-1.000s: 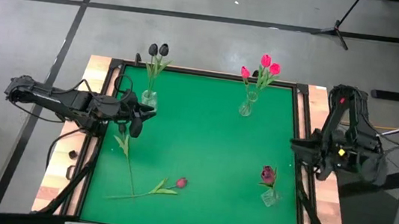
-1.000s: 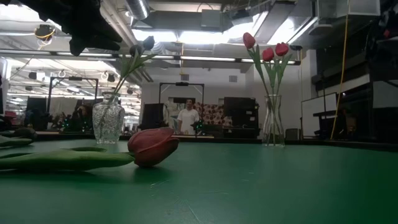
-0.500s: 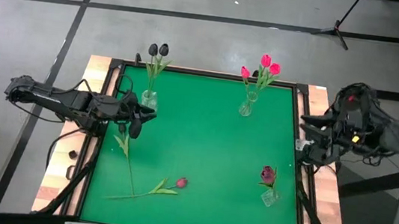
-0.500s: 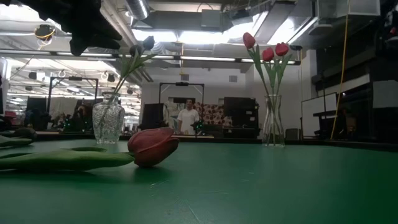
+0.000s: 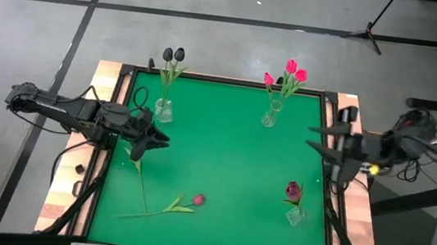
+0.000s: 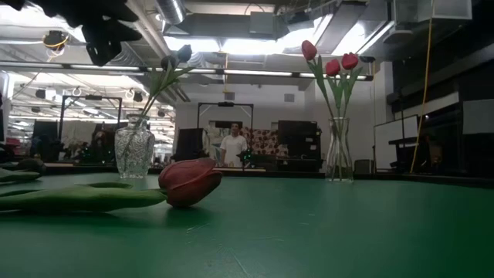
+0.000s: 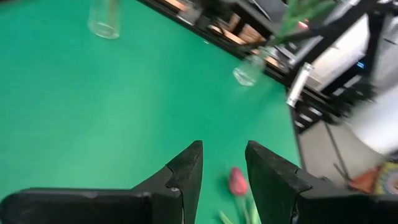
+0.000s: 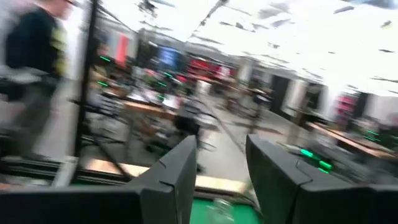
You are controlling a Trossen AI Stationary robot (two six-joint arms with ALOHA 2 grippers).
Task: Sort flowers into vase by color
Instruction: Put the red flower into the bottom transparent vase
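Observation:
A pink-red tulip (image 5: 198, 199) lies flat on the green mat near the near edge; its head (image 6: 189, 181) is close in the low view. A second stem (image 5: 140, 175) lies beside it, running up toward my left gripper (image 5: 143, 143). That gripper hangs open above the mat, and the left wrist view shows the red head (image 7: 237, 182) beyond its fingers. Two black tulips stand in the far-left vase (image 5: 163, 110). Pink ones fill the far-right vase (image 5: 269, 117). A maroon one stands in the near-right vase (image 5: 295, 214). My right gripper (image 5: 317, 142) is open at the right edge.
A black frame (image 5: 114, 94) rings the green mat (image 5: 222, 164). The mat's middle between the three vases is bare. Cables run along the left edge. A person (image 6: 232, 144) stands far behind the table in the low view.
My right arm has risen, its gripper now pointing across the right edge toward the table's left. My left gripper has tipped a little above the second stem. The flowers have not moved.

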